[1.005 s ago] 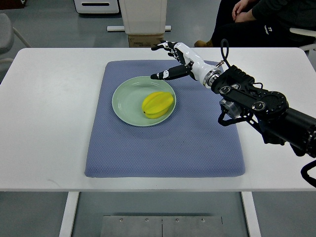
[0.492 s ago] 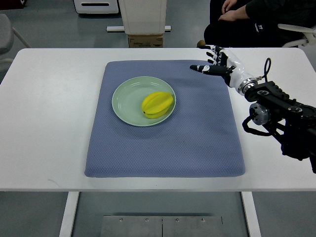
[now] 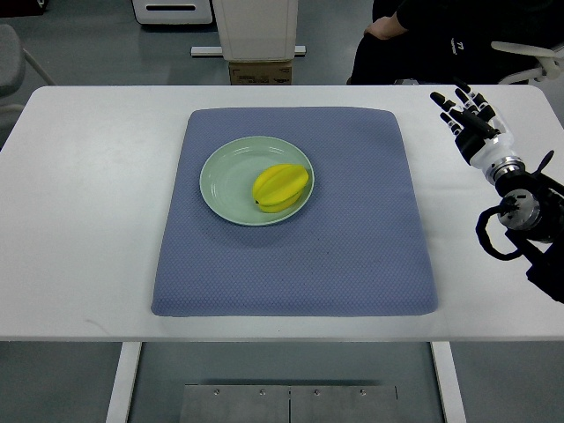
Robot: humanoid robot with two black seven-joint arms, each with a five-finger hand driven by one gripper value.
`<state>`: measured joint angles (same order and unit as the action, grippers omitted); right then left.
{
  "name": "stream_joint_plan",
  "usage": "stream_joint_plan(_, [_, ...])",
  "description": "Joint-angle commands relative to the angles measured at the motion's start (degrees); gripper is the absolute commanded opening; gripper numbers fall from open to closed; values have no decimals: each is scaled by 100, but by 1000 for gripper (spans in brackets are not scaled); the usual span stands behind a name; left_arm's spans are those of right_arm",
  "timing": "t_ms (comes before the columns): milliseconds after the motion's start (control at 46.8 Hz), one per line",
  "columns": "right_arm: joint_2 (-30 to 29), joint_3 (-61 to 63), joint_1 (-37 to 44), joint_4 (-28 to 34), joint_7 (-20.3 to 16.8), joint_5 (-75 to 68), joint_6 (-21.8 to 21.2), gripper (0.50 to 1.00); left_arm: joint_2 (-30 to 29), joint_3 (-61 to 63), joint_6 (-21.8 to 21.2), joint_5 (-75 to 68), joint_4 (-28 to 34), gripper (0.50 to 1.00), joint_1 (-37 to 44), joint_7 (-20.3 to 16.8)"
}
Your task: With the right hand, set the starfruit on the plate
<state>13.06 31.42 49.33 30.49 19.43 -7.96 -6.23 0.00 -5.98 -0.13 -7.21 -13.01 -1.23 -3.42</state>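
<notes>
Top view: we see the starfruit (image 3: 282,187) lying on the pale green plate (image 3: 231,173), toward its right side, with the plate set on the blue mat (image 3: 352,256) that covers the middle of the white bench (image 3: 79,203).

The right robot hand (image 3: 467,117) now sits over bare bench near the far right corner, well apart from the plate and clear of the mat, its fingers (image 3: 448,107) spread and holding nothing. A second ago that hand reached over the mat with a fingertip just beside the plate's far rim; half a second ago it was at the mat's upper right corner. It has drawn steadily back toward the right edge, while the fruit and plate have not shifted at all.

We judge from this that the placing is done: the fruit rests where the task wants it, released, and the arm is retreating to a resting pose. What remains looks like only the last of the withdrawal.

The left arm does not show anywhere in the view.

Beyond the bench a person (image 3: 441,35) in dark clothes sits at the upper right, and a cardboard box (image 3: 260,70) stands on the floor behind the bench's far edge.
</notes>
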Motion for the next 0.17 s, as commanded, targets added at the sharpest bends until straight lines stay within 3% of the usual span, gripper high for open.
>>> stream_joint_plan(0, [-14, 48, -98, 0, 17, -4, 7, 1000, 0, 0, 5, 0, 0, 1000, 0, 0])
stream_joint_plan(150, [-32, 119, -195, -52, 44, -4, 7, 1000, 0, 0, 5, 0, 0, 1000, 0, 0])
